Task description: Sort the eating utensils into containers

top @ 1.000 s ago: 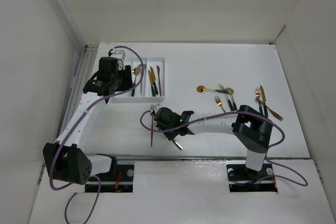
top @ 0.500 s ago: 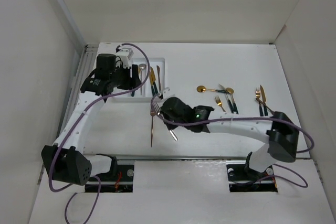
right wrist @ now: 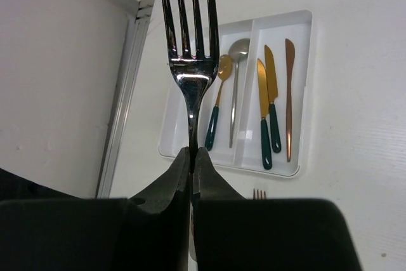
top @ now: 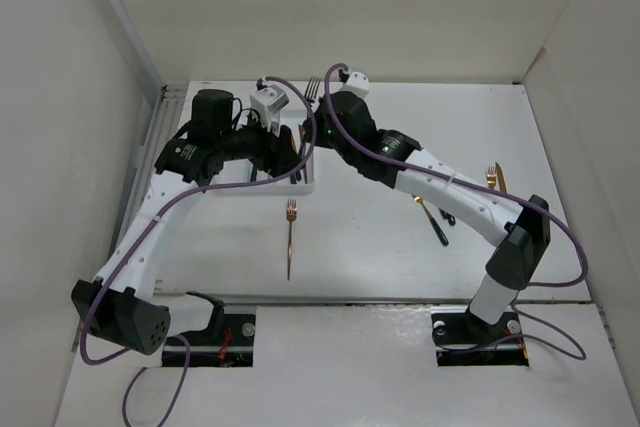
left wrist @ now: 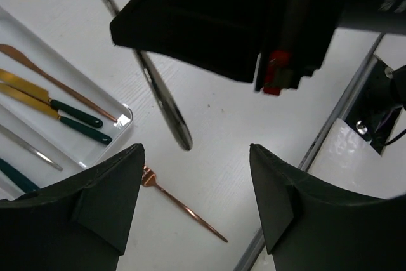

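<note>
My right gripper [right wrist: 192, 152] is shut on a silver fork [right wrist: 190, 74], held tines up above the white tray [right wrist: 303, 18]. In the top view the right gripper [top: 328, 110] hovers by the tray's far right corner, with the silver fork's tines [top: 313, 87] showing. The tray's middle compartment holds a green-handled gold spoon [right wrist: 216, 103] and a silver spoon [right wrist: 236, 84]. Its right compartment holds two green-handled gold knives [right wrist: 266, 115] and a copper knife [right wrist: 289, 103]. My left gripper [left wrist: 196, 176] stands open and empty over the tray's near right corner [left wrist: 124, 115]. A copper fork [top: 291, 239] lies on the table below the tray.
Several more utensils [top: 440, 222] lie on the table to the right, partly hidden under my right arm, with a gold one [top: 495, 177] farther right. The silver fork's handle [left wrist: 162, 103] hangs just ahead of my left fingers. White walls close in the table.
My right arm has swung from the table's front up to the tray's far side, carrying the silver fork. My left gripper has shifted right along the tray and opened wider.
</note>
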`<move>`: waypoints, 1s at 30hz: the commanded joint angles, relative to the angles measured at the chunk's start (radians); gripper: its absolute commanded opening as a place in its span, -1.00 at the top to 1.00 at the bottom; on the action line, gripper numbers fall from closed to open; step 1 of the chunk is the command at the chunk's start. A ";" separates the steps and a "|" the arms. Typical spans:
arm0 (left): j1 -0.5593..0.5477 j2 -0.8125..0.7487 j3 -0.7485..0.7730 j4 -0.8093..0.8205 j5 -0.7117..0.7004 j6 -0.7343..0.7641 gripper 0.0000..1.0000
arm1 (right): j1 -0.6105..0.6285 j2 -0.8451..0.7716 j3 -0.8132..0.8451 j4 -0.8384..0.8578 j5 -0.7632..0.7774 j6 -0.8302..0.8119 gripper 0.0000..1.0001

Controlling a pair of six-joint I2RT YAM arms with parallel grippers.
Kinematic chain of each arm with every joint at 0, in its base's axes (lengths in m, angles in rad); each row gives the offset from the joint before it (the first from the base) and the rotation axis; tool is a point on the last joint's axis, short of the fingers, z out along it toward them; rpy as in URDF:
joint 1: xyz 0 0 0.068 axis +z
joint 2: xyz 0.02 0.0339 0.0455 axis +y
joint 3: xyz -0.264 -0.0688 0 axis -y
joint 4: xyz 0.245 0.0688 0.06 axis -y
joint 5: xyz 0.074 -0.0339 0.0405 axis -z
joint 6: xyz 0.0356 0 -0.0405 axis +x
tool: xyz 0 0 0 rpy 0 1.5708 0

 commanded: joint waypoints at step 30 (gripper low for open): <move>-0.001 0.171 0.078 0.080 -0.060 -0.098 1.00 | 0.004 0.005 -0.025 0.129 -0.130 0.078 1.00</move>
